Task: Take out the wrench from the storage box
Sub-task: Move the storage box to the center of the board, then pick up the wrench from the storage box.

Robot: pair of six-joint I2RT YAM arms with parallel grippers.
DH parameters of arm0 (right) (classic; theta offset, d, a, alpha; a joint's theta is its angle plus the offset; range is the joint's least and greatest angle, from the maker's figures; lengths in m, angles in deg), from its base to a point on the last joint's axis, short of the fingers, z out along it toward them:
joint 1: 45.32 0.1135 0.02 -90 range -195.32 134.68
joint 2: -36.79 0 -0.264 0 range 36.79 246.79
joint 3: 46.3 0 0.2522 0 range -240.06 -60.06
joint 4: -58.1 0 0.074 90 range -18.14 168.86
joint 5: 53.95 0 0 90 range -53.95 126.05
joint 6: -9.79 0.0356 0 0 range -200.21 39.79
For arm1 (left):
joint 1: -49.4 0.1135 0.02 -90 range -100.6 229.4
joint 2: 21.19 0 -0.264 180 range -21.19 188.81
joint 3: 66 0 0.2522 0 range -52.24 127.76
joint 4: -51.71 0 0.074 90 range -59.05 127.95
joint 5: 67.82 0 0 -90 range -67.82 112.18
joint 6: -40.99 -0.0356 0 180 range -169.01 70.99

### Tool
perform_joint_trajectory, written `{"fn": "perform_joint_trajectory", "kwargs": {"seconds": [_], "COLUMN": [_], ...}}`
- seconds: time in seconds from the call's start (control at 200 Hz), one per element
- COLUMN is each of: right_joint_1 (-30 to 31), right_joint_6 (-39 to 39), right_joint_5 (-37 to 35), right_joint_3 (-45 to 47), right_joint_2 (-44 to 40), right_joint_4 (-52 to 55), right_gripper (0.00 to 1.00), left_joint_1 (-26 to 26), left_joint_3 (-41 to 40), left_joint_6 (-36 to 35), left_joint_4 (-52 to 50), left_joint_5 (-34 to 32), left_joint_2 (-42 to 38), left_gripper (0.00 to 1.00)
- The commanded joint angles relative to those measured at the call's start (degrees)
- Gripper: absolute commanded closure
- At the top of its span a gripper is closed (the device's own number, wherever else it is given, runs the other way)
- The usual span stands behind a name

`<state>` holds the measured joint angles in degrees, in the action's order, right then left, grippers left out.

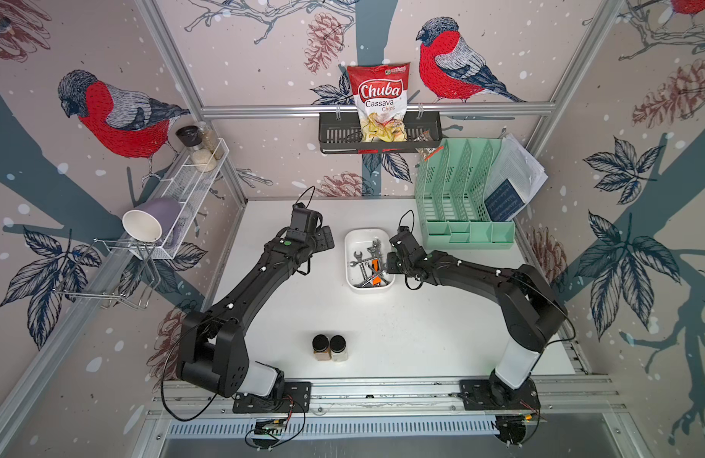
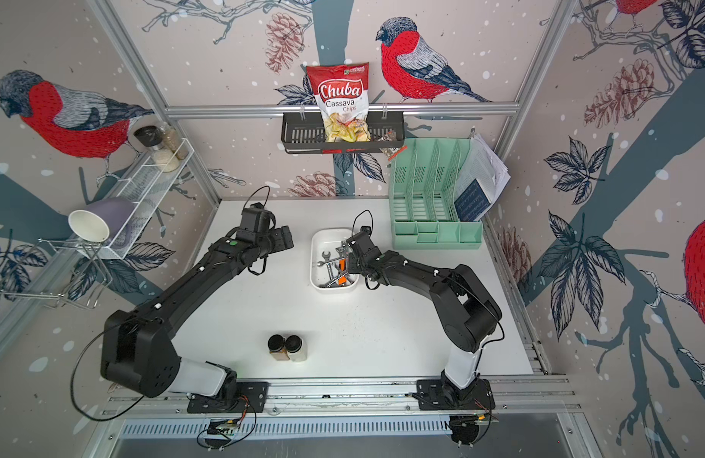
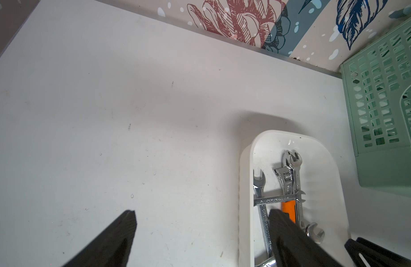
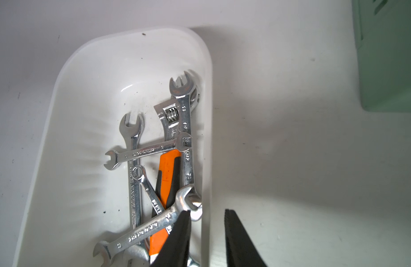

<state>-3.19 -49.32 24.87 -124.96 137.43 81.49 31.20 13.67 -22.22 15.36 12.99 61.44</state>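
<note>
The storage box (image 1: 363,238) sits on the white bench (image 1: 422,317), near the middle and a bit toward the far side. It is just left of the green file holder (image 1: 468,234). All the wrenches (image 4: 151,151) lie inside the box in a crossed heap, with an orange-handled tool (image 4: 167,171) among them.

The right claw (image 4: 207,211) hangs over the right wall of the box. Its jaws are a little way apart, not wide, and it holds nothing. One finger is inside the box, right over the end of a slanted wrench (image 4: 151,227) at the near end. The other finger is outside, over the bench, with the box wall between the two.

The left claw (image 3: 203,213) is just left of the box. Its jaws are very wide and hold nothing. One finger is over bare bench and the other over the left side of the box.

Two small jars (image 1: 330,347) with black lids stand side by side on the near part of the bench, well apart from the box
</note>
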Motion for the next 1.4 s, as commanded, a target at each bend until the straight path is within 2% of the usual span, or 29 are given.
{"fn": "perform_joint_trajectory", "kwargs": {"seconds": [0.0, 0.135, 0.245, 0.365, 0.47, 0.59, 0.725, 1.02, 1.146, 1.221, 1.396], "right_joint_1": [-0.5, -0.5, -0.1, 0.5, 0.7, 2.2, 4.0, 2.7, 1.7, 1.9, 2.3], "right_joint_6": [-6.3, -16.6, -23.2, -27.2, -28.5, -28.3, -29.5, -37.8, -41.2, -41.0, -39.0], "right_joint_5": [-1.0, 2.2, 6.6, 9.4, 10.7, 9.2, 6.5, 6.4, 9.9, 9.6, 8.9], "right_joint_3": [-0.2, -0.9, -3.0, -5.4, -9.3, -15.0, -16.6, -25.4, -25.6, -26.4, -33.7], "right_joint_2": [-3.5, -6.2, -5.2, -2.1, 3.0, 8.2, 9.8, 16.7, 17.3, 17.8, 22.8], "right_joint_4": [1.7, 1.9, 3.5, 3.4, 6.1, 10.9, 11.3, 15.0, 15.6, 16.6, 23.6], "right_gripper": [0.59, 0.51, 0.52, 0.55, 0.57, 0.57, 0.62, 0.61, 0.60, 0.60, 0.70], "left_joint_1": [-0.2, -0.1, -0.1, -0.1, -0.1, -0.1, -0.1, -0.1, -0.1, 0.0, -0.1], "left_joint_3": [-0.6, 0.5, 4.0, 3.6, 3.2, 2.9, 2.6, 2.6, 2.6, 2.6, 2.7], "left_joint_6": [-1.6, -2.4, -3.4, -4.9, -5.6, -6.0, -6.1, -5.9, -5.9, -5.9, -5.7], "left_joint_4": [2.0, 3.9, 0.9, 1.7, 2.2, 1.9, 1.3, 0.7, 0.7, 0.5, 0.4], "left_joint_5": [1.8, 6.0, 5.2, 4.3, 4.2, 3.7, 3.6, 4.4, 4.5, 4.6, 5.4], "left_joint_2": [-0.3, 3.1, 7.5, 8.2, 8.2, 8.2, 8.1, 7.2, 7.2, 7.1, 7.0], "left_gripper": [0.08, 0.07, 0.07, 0.04, 0.04, 0.05, 0.05, 0.05, 0.05, 0.05, 0.05]}}
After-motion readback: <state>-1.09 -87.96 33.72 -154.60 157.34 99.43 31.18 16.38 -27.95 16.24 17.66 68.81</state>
